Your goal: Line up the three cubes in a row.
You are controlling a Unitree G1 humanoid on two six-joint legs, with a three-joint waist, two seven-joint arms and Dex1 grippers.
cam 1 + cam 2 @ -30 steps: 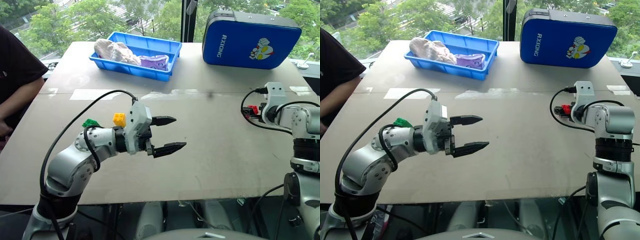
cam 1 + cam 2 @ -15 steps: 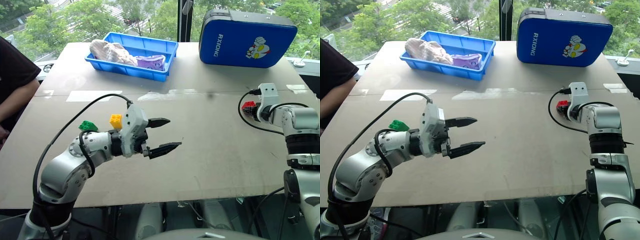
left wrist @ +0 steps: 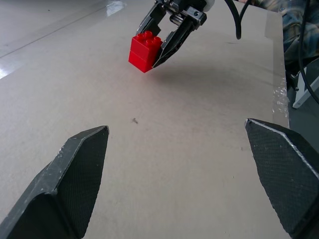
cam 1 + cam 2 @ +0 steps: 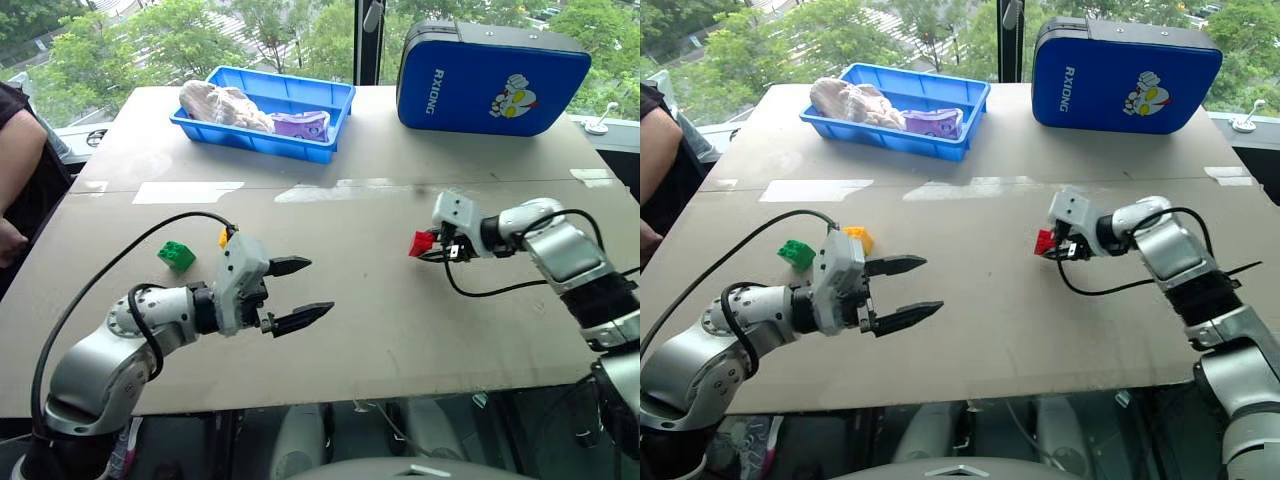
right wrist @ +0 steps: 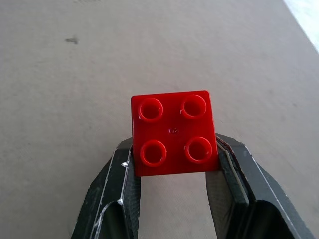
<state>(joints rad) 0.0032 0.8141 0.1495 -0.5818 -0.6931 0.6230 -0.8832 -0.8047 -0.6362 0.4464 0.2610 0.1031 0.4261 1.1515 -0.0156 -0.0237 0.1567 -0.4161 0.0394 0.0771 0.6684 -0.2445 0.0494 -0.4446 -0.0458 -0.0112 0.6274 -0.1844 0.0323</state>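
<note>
1. 3 cubes: 1 red [image 5: 173, 133], 1 green [image 4: 796, 253], 1 yellow [image 4: 858, 239]. Each is a small studded brick; the red one shows 4 round studs in a square.
2. 2 grippers. The right gripper [image 4: 432, 247] pinches the red cube between its 2 black fingers, lifted off the table [image 4: 400, 330] near its middle, studs facing the wrist.
3. The left gripper [image 4: 900, 291] hangs with its fingers spread wide, holding nothing, near the table's front left.
4. Green and yellow lie on the table's left side, near each other, just behind the left gripper, well apart from red.
5. 1 blue tray [image 4: 340, 98] and 1 blue case [image 4: 480, 85] stand at the far edge.
</note>
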